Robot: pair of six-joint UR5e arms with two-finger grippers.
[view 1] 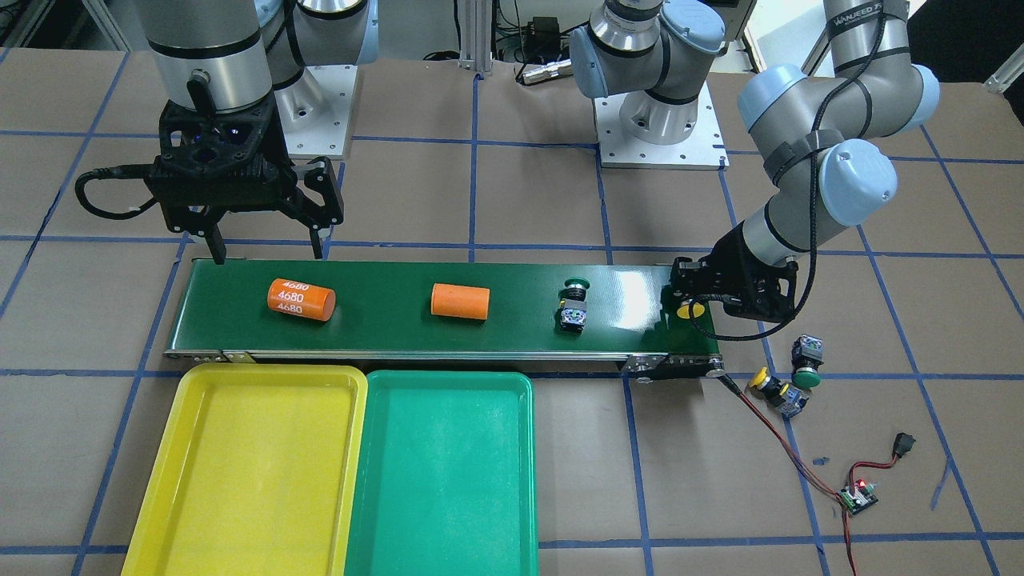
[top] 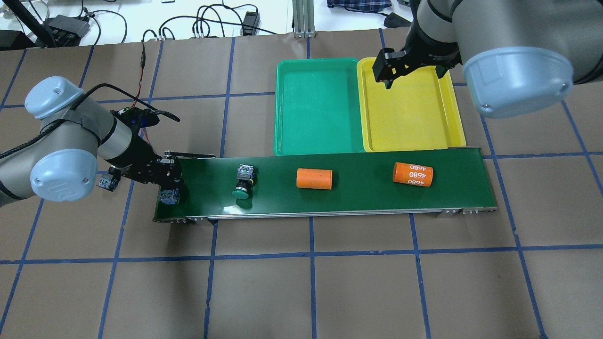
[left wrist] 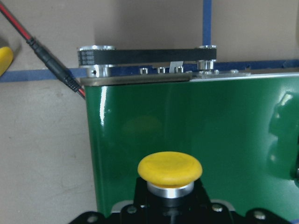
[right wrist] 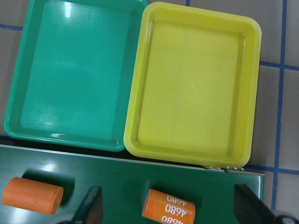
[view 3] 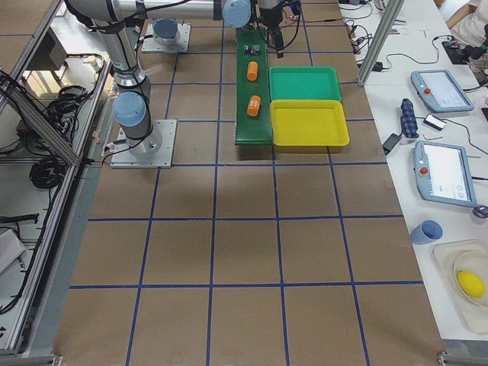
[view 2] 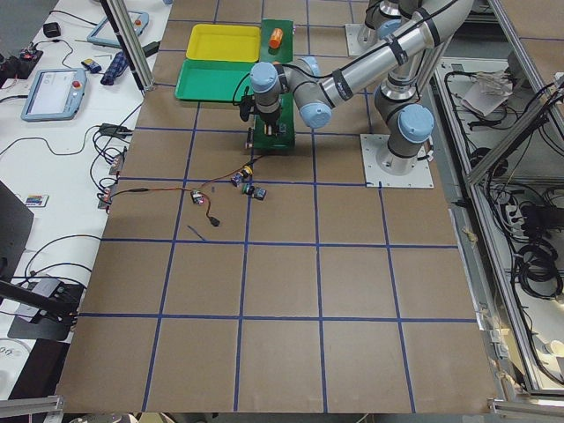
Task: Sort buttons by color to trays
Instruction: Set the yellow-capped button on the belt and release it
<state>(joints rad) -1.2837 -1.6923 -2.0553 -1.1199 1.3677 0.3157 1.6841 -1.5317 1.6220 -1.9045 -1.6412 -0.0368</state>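
Note:
My left gripper (view 1: 698,308) is opening around a yellow-capped button (left wrist: 169,168) over the end of the green conveyor belt (view 1: 496,320). A green-capped button (view 1: 574,304) lies between the belt's middle (top: 243,181) and that end. Another yellow button (view 1: 772,388) and another green button (view 1: 806,360) lie on the table beyond that belt end. The yellow tray (view 1: 240,472) and the green tray (view 1: 440,472) sit side by side, both with nothing in them. My right gripper (view 1: 268,244) hangs open above the belt's other end, over an orange cylinder (right wrist: 169,208).
Two orange cylinders (view 1: 301,299) (view 1: 460,302) lie on the belt. A red-black cable and a small control board (view 1: 858,496) trail from the belt's end near the loose buttons. The trays touch the belt's edge (top: 367,150).

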